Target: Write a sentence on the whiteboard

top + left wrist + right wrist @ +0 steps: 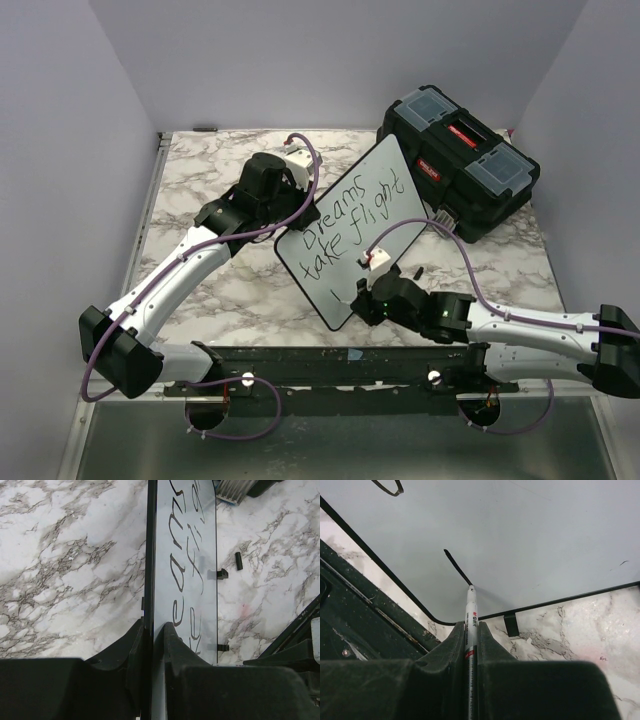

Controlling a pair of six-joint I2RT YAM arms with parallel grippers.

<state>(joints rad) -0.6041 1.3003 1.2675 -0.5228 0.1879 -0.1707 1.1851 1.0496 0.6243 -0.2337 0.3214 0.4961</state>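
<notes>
The whiteboard stands tilted on the marble table, black-rimmed, with the sentence "Dreams take flight" in two black lines. My left gripper is shut on the board's left edge; in the left wrist view the jaws pinch the board edge-on. My right gripper is shut on a white marker. The marker's tip touches the board near its lower corner, at the end of a short black stroke, which also shows from above.
A black toolbox sits at the back right, just behind the board. A small black cap lies on the marble right of the board. A black rail runs along the table's near edge.
</notes>
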